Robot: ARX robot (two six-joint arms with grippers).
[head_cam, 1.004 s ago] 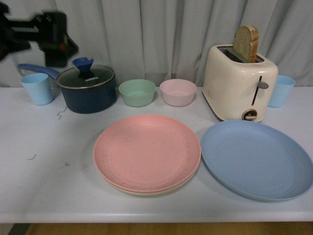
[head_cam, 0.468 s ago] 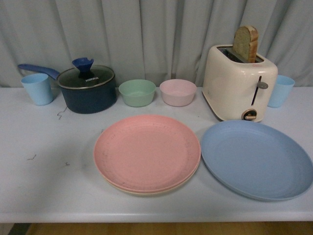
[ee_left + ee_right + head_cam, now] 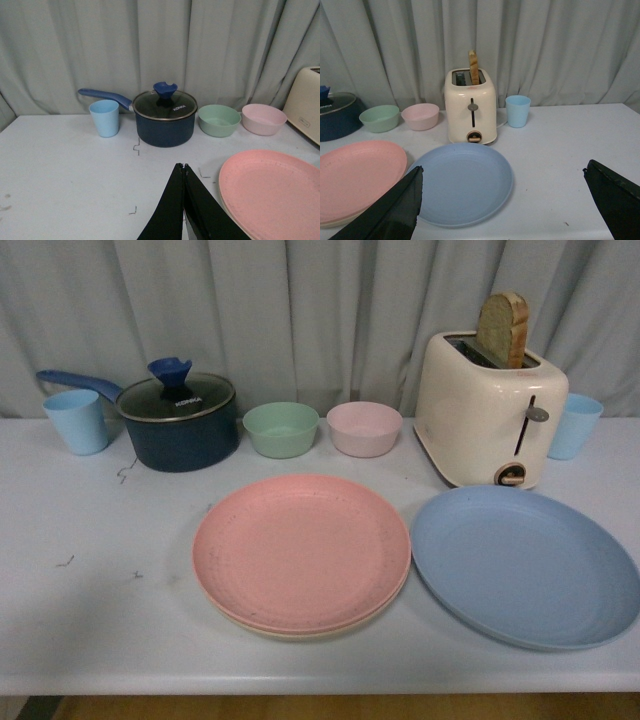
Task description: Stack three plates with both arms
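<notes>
Towards the front edge of the worktop (image 3: pixel 100 640), about its middle, the top plate (image 3: pixel 300 550) lies on the lower plate (image 3: pixel 300 632). The third plate (image 3: pixel 525 565) lies just beside them on the right, before the toaster (image 3: pixel 490 425). Along the back edge, left to right, stand a cup (image 3: pixel 75 421), a lidded pot (image 3: pixel 180 425), the left bowl (image 3: pixel 281 429), the right bowl (image 3: pixel 364 428), then the toaster with a bread slice (image 3: pixel 502 328) standing in its slot, and a second cup (image 3: pixel 574 426) partly behind it.

Toaster (image 3: pixel 490 410) just behind blue plate (image 3: pixel 525 565)
</notes>
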